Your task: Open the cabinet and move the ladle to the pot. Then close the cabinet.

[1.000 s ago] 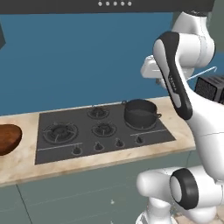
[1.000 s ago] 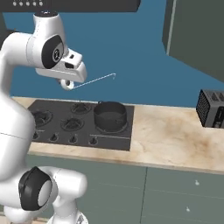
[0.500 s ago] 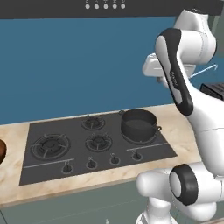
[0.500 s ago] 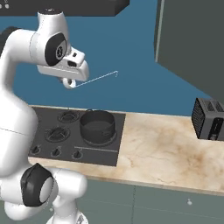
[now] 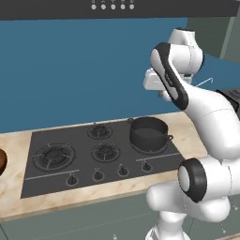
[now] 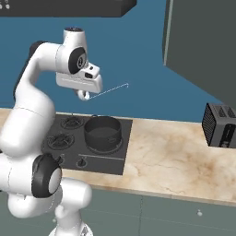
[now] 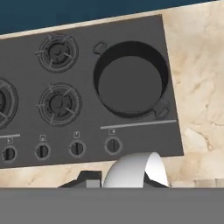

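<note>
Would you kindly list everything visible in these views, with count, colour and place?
pot: one, dark grey, on the hob's back right burner, nothing inside
hob: one, black, four burners, row of knobs in front, set into the counter
counter: one, beige marble, running under the blue wall
toaster: one, black, on the counter far right
cabinet: one, grey-green, on the wall at upper right
extractor hood: one, dark, above the hob
bowl: one, brown, at the counter's left edge, cut off
ladle: one, whitish, thin handle sticking out from the gripper, bowl end in the hand view
gripper: one, white, shut on the ladle, high above the hob
</note>
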Robot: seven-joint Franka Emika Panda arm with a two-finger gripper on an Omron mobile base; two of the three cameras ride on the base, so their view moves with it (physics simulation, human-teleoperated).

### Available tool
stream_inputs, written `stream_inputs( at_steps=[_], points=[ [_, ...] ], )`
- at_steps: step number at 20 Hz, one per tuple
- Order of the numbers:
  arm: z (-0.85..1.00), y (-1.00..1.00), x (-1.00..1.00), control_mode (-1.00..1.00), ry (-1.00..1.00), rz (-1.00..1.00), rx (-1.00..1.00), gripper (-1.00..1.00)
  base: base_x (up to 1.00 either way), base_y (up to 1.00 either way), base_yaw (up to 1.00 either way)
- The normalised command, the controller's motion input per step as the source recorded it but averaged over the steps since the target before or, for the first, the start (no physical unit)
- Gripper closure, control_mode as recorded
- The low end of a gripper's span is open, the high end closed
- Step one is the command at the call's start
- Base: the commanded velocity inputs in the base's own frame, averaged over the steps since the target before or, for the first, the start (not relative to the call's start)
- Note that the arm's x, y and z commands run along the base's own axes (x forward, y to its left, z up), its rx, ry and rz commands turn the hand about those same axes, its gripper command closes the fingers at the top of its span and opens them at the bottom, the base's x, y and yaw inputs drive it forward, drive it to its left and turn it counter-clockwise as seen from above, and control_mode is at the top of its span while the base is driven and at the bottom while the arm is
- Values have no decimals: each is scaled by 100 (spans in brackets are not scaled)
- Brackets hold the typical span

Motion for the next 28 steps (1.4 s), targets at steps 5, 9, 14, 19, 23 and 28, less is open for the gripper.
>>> stream_inputs(
  at_steps=[5, 9, 14, 19, 23, 28],
  points=[
    [-87, 0, 98, -100, 20, 0, 0, 100, 0, 0, 0],
    [-75, 0, 98, -100, 16, 0, 0, 100, 0, 0, 0],
    [-61, 0, 78, -100, 10, 0, 0, 100, 0, 0, 0],
    [-54, 0, 44, -100, 6, 0, 0, 100, 0, 0, 0],
    [-56, 0, 19, -100, 0, 0, 0, 100, 0, 0, 0],
    [-60, 0, 9, -100, 0, 0, 0, 100, 0, 0, 0]
  ],
)
